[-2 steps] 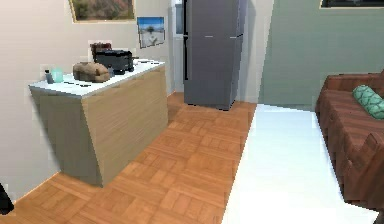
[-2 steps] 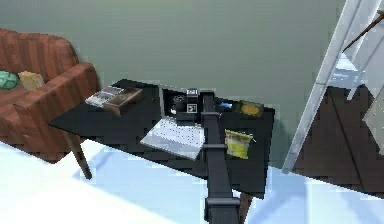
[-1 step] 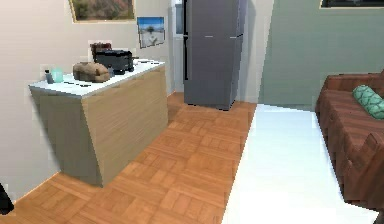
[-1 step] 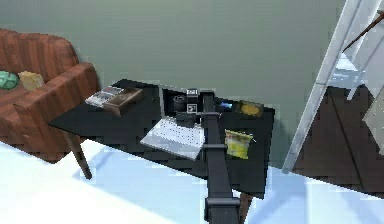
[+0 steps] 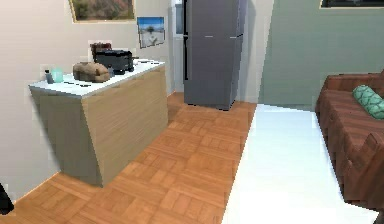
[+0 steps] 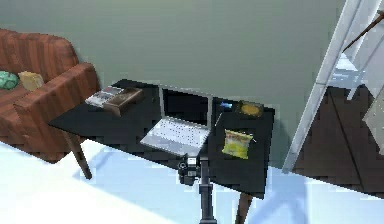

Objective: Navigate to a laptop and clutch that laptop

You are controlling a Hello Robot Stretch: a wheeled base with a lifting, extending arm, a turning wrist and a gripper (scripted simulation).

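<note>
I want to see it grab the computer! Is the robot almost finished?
Driving looks done: the robot stands beside the black table with the open laptop. In hand: the arm reaches out, gripper by the laptop's near edge. Left: the grab. The laptop rests on the table, and I cannot tell whether the gripper holds anything.

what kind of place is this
Probably an open-plan flat, kitchen joined to living room: a fridge and counter stand near a sofa, and a laptop sits on a dark table.
</note>
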